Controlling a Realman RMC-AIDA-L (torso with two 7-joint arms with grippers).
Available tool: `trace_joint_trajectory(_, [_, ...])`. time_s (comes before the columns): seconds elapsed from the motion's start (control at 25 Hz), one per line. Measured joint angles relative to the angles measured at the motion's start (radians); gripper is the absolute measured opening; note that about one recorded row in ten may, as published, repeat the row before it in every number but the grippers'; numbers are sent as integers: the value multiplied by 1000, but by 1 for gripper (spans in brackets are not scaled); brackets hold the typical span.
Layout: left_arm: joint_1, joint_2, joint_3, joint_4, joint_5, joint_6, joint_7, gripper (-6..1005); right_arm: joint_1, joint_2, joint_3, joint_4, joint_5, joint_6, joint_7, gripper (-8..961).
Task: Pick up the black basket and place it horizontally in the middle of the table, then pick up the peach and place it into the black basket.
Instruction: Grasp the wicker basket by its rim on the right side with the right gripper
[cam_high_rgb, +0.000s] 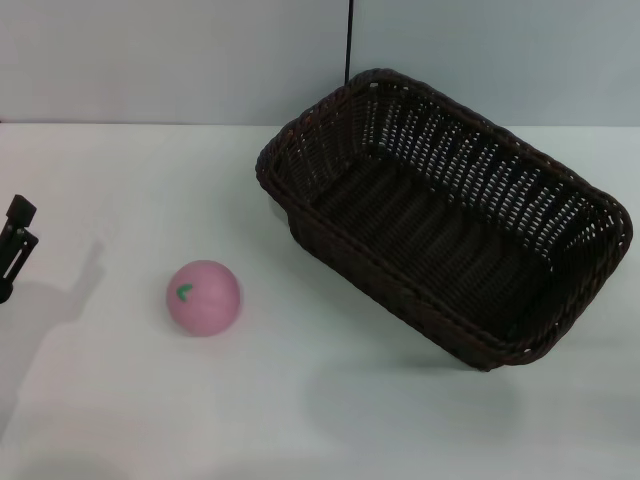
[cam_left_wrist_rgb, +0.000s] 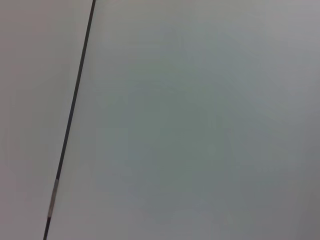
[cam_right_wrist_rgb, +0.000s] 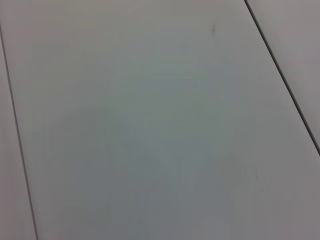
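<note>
The left gripper (cam_high_rgb: 14, 245) hung at the left edge of the head view, above the white surface (cam_high_rgb: 120, 180); whether it was released or clenched could not be told. The peach (cam_high_rgb: 204, 297) lay to its right, apart. The black basket (cam_high_rgb: 445, 215) sat diagonally beyond the peach, farther right.

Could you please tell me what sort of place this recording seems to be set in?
Probably a lab or test bench rather than a home: a bare white table against a plain grey panelled wall, with only a basket, a peach and the left gripper at the edge.
</note>
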Motion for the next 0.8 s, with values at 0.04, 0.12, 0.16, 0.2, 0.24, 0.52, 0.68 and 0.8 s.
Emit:
trace_joint_trajectory(0.04, [0, 0, 0, 0, 0, 0, 0, 836, 0, 0, 0, 0, 0, 0, 0, 606])
trace_joint_trajectory(0.12, [-2, 0, 0, 0, 0, -1, 0, 836, 0, 0, 0, 1, 0, 1, 0, 605])
trace_joint_trajectory(0.16, [-4, 0, -1, 0, 0, -1, 0, 836, 1, 0, 0, 1, 0, 1, 0, 604])
trace_joint_trajectory(0.2, [-5, 0, -1, 0, -1, -2, 0, 836, 1, 0, 0, 2, 0, 1, 0, 603])
trace_joint_trajectory(0.24, [-7, 0, -2, 0, -2, -2, 0, 836, 2, 0, 0, 2, 0, 1, 0, 602])
trace_joint_trajectory(0.52, [-10, 1, -7, 0, -5, -2, 1, 836, 7, 0, 2, 5, 0, 1, 0, 597])
trace_joint_trajectory(0.68, [-11, 2, -7, 0, -4, -2, -1, 836, 6, 0, 2, 1, 0, 3, 21, 594])
trace_joint_trajectory(0.8, [-11, 3, -6, 2, -3, -2, -3, 836, -1, -1, 1, -18, 0, 3, 47, 592])
